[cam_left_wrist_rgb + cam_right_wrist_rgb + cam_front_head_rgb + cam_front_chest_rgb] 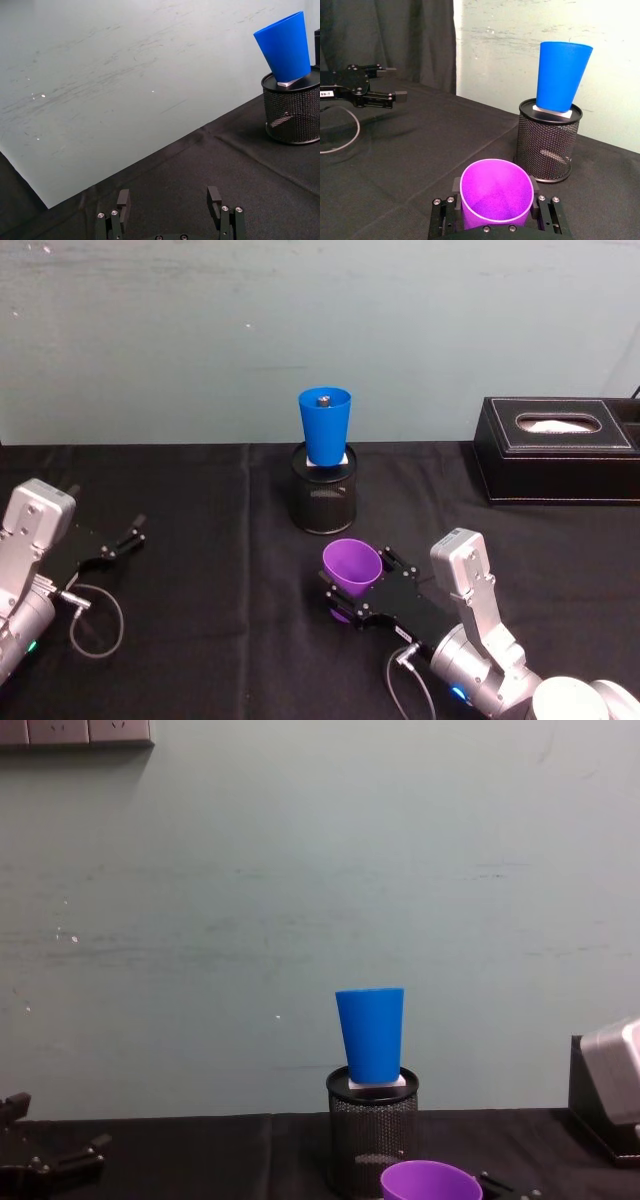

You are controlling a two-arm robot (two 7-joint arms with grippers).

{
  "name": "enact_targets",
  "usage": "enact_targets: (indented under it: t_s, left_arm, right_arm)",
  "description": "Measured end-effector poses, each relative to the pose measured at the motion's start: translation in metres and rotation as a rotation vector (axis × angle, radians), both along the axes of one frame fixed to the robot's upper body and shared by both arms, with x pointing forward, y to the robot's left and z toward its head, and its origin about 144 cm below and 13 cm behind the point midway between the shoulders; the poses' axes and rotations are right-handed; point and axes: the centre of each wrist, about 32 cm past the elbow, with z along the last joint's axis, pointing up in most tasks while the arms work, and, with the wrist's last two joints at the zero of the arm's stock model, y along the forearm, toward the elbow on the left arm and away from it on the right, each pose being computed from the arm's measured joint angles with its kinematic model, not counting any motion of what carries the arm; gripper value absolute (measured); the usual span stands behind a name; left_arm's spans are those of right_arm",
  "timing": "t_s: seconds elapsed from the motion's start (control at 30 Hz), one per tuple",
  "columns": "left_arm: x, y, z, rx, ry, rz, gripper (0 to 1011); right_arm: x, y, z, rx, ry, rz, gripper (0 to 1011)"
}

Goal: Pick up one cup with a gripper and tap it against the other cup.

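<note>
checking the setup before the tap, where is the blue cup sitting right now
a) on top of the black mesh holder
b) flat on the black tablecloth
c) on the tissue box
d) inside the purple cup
a: the blue cup stands upright on a small white block atop the black mesh holder, seen in the head, chest and right wrist views.

The right gripper (345, 592) clasps the purple cup (352, 567) near the mesh holder (323, 502) bearing the blue cup (325, 426).

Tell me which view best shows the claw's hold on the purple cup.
The right wrist view: the right claw has a jaw on each side of the purple cup. The head view shows it smaller from above; the chest view shows the cup's rim.
</note>
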Motion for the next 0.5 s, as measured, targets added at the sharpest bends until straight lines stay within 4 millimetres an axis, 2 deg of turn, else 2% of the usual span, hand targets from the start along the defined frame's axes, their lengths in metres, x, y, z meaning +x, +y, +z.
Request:
enact_targets:
  t_s: [0.13,0.4,0.5]
  left_arm:
    - [0.0,0.0,0.0,0.0,0.0,0.0,1000]
    - [0.0,0.0,0.0,0.0,0.0,0.0,1000]
    - [0.0,0.0,0.0,0.0,0.0,0.0,1000]
  right_arm:
    - [0.0,0.0,0.0001,0.0,0.0,0.001,749]
    - [-0.0003,0.0001,0.0001,0.0,-0.001,0.002,959]
    - [-0.0003,0.0001,0.0001,-0.001,-0.002,0.002,1003]
